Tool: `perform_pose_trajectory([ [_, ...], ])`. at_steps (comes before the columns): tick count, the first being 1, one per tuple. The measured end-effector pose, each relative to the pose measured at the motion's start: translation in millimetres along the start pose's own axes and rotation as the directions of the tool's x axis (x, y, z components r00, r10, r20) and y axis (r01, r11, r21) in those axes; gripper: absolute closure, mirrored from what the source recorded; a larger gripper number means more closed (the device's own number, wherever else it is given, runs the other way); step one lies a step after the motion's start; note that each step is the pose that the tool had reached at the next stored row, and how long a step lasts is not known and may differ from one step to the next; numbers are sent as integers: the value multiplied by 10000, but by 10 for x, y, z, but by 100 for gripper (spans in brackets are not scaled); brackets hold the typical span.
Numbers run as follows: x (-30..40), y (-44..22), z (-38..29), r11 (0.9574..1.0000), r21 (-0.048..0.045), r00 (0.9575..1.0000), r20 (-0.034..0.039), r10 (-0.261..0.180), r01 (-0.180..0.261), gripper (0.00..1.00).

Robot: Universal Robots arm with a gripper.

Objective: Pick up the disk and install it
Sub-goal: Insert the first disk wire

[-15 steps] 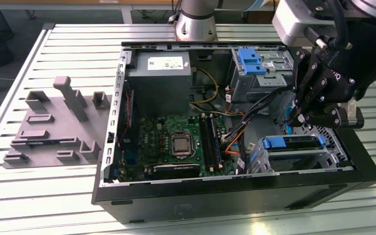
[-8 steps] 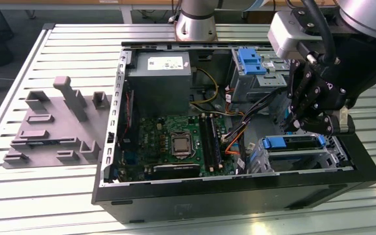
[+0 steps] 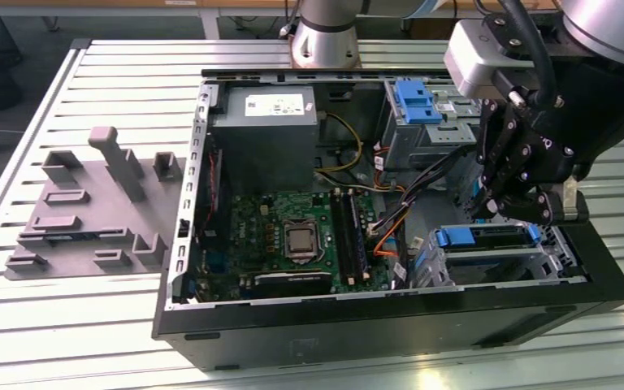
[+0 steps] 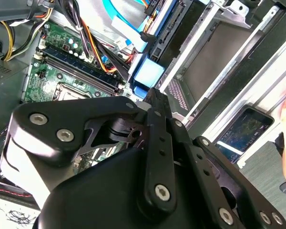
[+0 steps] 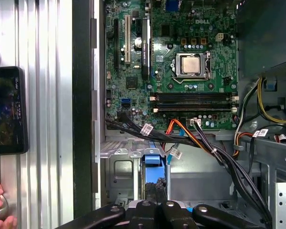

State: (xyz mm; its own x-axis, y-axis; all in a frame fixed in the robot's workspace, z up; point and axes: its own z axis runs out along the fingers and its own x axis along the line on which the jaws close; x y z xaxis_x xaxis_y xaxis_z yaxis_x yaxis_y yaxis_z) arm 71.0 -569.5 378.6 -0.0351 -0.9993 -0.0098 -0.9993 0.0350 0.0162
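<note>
Slatted metal table [image 3: 95, 325], pale and ribbed. On it, an open black computer case [image 3: 399, 325] toward the exterior view's right; a grey moulded fixture block [image 3: 90, 215] just beside it at the left; a dark phone [image 5: 7, 109] flat beside the case.

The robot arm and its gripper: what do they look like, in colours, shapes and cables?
In the exterior view the arm is a thick silver-grey tube, and its round silver base stands behind the computer case. A light grey box sits at the wrist, and black cables run along it. The gripper is black, made of flat linked bars joined with silver screws, as both wrist views show.
</note>
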Motion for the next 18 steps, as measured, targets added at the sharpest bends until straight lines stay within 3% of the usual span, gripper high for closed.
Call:
perform_pose_trajectory([
  [5, 0, 0, 0, 10000, 0, 10000, -1, 0, 0, 89],
  [9, -2, -49, 2, 10000, 0, 10000, 1, 0, 0, 89],
  [12, -6, -131, 4, 10000, 0, 10000, 1, 0, 0, 89],
  [18, -24, -365, 12, 10000, -2, 10000, -1, -2, 2, 89],
])
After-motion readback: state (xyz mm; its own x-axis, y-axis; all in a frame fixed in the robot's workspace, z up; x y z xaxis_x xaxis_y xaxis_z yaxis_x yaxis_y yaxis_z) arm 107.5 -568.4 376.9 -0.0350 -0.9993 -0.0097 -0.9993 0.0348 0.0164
